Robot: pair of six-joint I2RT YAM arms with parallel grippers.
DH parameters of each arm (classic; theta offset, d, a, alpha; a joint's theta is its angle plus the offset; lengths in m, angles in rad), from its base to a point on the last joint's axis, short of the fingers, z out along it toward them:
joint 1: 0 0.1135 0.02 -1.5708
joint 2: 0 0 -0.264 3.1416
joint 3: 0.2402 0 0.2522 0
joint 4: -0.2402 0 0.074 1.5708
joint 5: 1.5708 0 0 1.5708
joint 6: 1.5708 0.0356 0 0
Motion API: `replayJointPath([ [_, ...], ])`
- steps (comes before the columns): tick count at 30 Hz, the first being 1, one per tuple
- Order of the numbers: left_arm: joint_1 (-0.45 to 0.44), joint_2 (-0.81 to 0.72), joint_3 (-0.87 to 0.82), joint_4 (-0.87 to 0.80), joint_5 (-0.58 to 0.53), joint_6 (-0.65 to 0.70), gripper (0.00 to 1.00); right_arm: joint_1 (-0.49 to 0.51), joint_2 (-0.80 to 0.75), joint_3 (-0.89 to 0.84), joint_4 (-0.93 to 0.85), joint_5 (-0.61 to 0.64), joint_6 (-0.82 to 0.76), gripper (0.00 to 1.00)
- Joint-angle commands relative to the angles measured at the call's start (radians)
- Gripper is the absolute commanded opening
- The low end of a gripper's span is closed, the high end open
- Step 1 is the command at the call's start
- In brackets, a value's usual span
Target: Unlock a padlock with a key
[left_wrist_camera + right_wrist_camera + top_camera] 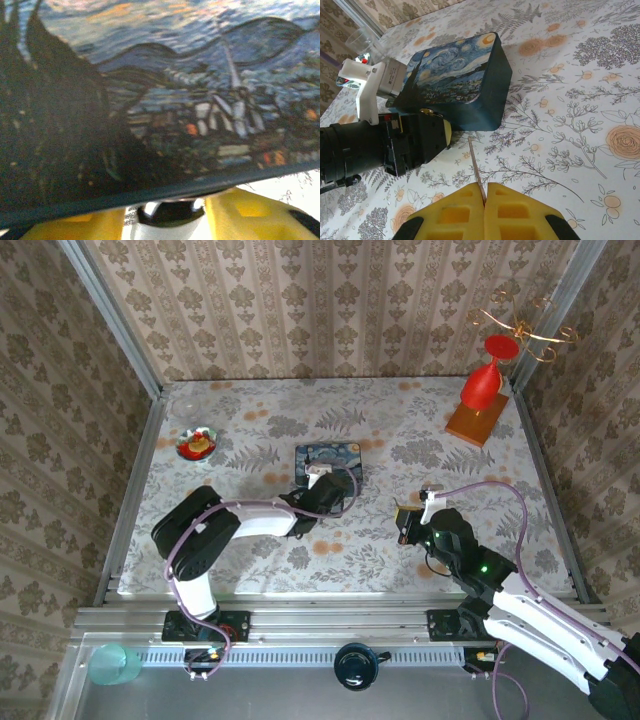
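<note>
I count one padlock [170, 212], one key [475, 165] and one tin [455, 80]. The padlock, a small dark piece with silvery metal, sits just under the tin's near edge at the middle of the table [420, 430]. The left gripper [170, 222] has it between open yellow fingers. The right gripper [485, 192], fingers pressed together, pinches the thin metal key, whose tip points toward the tin without touching it. The rectangular tin is painted with blue swirls. A small glass bowl [198, 444] near the left edge holds something red.
</note>
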State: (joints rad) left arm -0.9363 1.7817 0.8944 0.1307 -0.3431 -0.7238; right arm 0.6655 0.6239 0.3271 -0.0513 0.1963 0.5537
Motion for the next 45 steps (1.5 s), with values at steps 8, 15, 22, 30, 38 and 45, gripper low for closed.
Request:
replayJointPath([
  [8, 0.055, -0.159, -0.179, 0.247, 0.211, 0.184, 0.6, -0.003, 0.007, 0.046, -0.002, -0.023, 0.005, 0.0],
  [15, 0.157, -0.266, -0.344, 0.426, 0.438, 0.279, 0.64, -0.002, 0.015, 0.046, 0.01, -0.032, 0.015, 0.0],
  [22, 0.267, -0.304, -0.396, 0.44, 0.658, 0.38, 0.64, -0.002, 0.023, 0.05, 0.015, -0.039, 0.024, 0.0],
  [30, 0.361, -0.26, -0.403, 0.451, 0.811, 0.397, 0.63, 0.0, 0.033, 0.05, 0.021, -0.044, 0.032, 0.0],
  [38, 0.346, -0.165, -0.348, 0.454, 0.846, 0.401, 0.57, 0.001, 0.048, 0.054, 0.03, -0.051, 0.036, 0.0],
  [45, 0.279, -0.091, -0.281, 0.406, 0.739, 0.411, 0.56, 0.003, 0.041, 0.05, 0.03, -0.049, 0.043, 0.0],
])
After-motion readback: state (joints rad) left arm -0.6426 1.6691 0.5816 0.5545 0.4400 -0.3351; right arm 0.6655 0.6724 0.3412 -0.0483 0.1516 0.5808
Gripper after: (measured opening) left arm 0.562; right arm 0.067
